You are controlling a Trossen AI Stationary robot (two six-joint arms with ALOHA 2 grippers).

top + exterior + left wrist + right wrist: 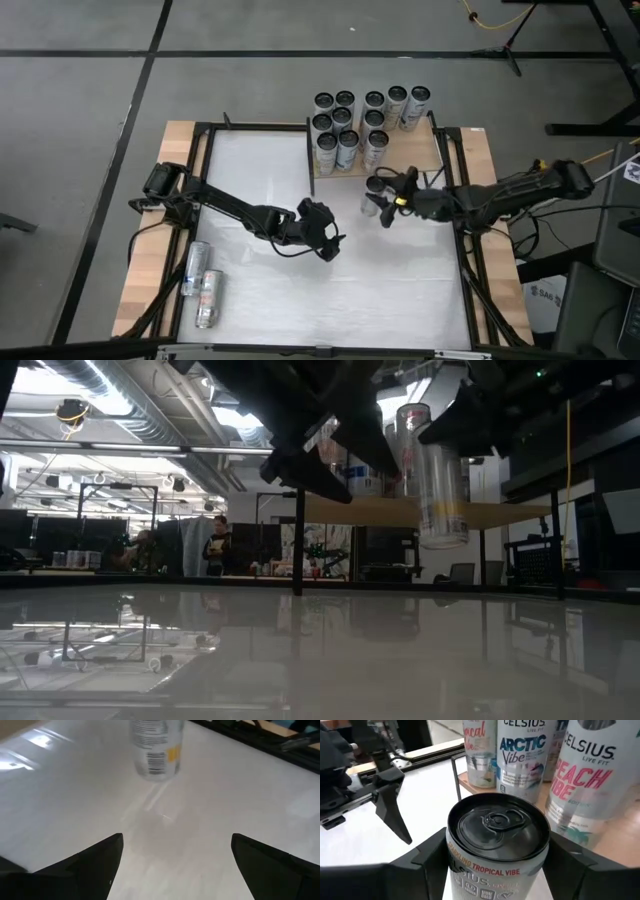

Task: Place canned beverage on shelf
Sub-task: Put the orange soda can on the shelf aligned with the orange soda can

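White counter (pixel 300 270) fills the high view, with the pale wood shelf (pixel 425 160) at its far edge carrying a cluster of upright cans (pixel 345 130); just in front of the shelf the right hand (pixel 383 203) pinches a canned beverage (pixel 374 195) upright, while the left hand (pixel 328 240) hangs over the middle of the counter, spread and holding nothing, and two more cans (pixel 201 283) lie on the counter at the near left. From the low view the held can (pixel 440 485) hangs clear above the glossy counter, in front of the shelf board (pixel 420 512) on its black posts, and people stand in the room behind. Through the left wrist view the spread fingers (pixel 95 862) frame bare counter with the can (pixel 156 750) beyond. Seen from the right wrist view, the fingers (pixel 427 857) clamp the can (pixel 497 827), its lid up, near the cans on the shelf (pixel 525 755).
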